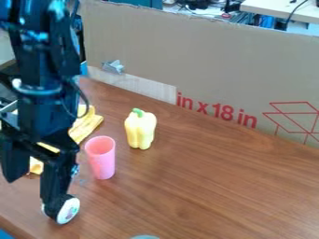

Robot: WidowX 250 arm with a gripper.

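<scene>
Roll [67,211], black with a white end, sits on the bench [205,186] by one tip of the wide-spread gripper [31,191]; contact is unclear. Nearby are an upright pink cup [101,161], yellow pepper [141,130] and yellow cloth [85,126].

Seemingly a robotics lab, robot arm [40,79] over wooden tabletop [211,186], cardboard screen [187,51], white desk [280,7] and cables behind

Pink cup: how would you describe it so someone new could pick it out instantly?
On the brown wooden table, look just right of the black robot arm. A slim, tapered pink cup stands upright there, open end up. Its pink colour and hollow top set it apart from the yellow, green-stemmed bell pepper beyond it.
</scene>
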